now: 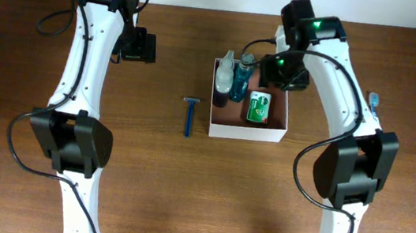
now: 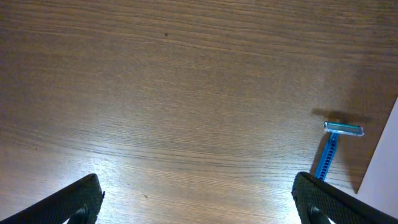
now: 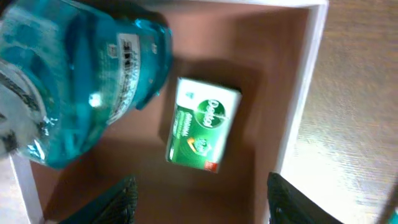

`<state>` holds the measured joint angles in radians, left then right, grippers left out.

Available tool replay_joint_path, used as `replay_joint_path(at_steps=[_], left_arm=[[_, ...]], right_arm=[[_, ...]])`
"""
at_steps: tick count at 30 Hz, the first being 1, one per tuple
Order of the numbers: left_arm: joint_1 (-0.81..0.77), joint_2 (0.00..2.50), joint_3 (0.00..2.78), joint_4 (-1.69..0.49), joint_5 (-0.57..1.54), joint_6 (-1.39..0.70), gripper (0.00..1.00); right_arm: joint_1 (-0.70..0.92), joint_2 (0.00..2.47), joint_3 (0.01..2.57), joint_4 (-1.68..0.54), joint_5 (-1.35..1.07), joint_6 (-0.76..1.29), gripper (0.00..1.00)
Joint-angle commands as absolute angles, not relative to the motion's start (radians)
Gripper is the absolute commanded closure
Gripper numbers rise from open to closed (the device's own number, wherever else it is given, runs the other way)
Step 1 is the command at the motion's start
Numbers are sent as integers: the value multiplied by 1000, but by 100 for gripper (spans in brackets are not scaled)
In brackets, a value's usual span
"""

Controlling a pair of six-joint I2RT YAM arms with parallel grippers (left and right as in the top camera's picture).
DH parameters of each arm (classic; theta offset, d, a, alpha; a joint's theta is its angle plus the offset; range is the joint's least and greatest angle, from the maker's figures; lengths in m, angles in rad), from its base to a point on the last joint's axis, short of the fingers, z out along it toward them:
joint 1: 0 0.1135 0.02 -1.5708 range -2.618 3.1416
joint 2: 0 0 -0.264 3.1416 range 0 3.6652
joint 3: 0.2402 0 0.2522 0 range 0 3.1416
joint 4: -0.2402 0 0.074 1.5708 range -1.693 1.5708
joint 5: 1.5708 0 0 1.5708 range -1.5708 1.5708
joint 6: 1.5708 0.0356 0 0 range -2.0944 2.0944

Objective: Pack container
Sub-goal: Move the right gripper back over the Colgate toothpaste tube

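The white-walled container (image 1: 246, 131) sits mid-table and holds a blue liquid bottle (image 1: 242, 79), a clear spray bottle (image 1: 224, 75) and a green soap packet (image 1: 258, 107). A blue razor (image 1: 189, 116) lies beside it on the wooden table (image 1: 153, 173). The right gripper (image 3: 202, 202) hangs over the container, partly open and empty. The left gripper (image 2: 199, 205) is wide open above bare wood.

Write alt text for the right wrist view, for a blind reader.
Inside the white-walled container, a green packet lies flat on the brown floor beside a clear blue bottle. The right gripper hangs open above them.
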<state>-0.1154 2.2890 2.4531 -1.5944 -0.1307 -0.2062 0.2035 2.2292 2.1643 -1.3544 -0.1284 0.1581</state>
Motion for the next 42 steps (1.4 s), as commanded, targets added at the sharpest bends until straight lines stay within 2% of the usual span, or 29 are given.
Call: replay_joint_path(at_steps=[1, 8, 15, 17, 22, 28, 36, 42], left_arm=[[-113, 2291, 2449, -1599, -127, -216, 1], [-113, 2291, 2449, -1594, -127, -216, 1], [-113, 2291, 2449, -1572, -128, -216, 1], [-113, 2291, 2449, -1555, -127, -216, 1], [-113, 2291, 2449, -1557, -127, -216, 1], [-113, 2291, 2449, -1528, -127, -216, 0], [-113, 2291, 2449, -1493, -127, -216, 1], [-113, 2291, 2449, -1493, -127, -216, 0]], right_arm=[[145, 2225, 2275, -1398, -115, 161, 36], [-16, 2214, 2572, -1639, -115, 89, 23], [-189, 2189, 2614, -1699, -214, 49, 23], [-214, 2165, 2566, -1699, -224, 12, 21], [-265, 2054, 2316, -1699, -106, -25, 8], [-310, 2033, 2103, -1695, -127, -53, 2], [-275, 2033, 1833, -1535, -130, -157, 0], [-241, 2033, 1673, -1319, -118, -212, 1]])
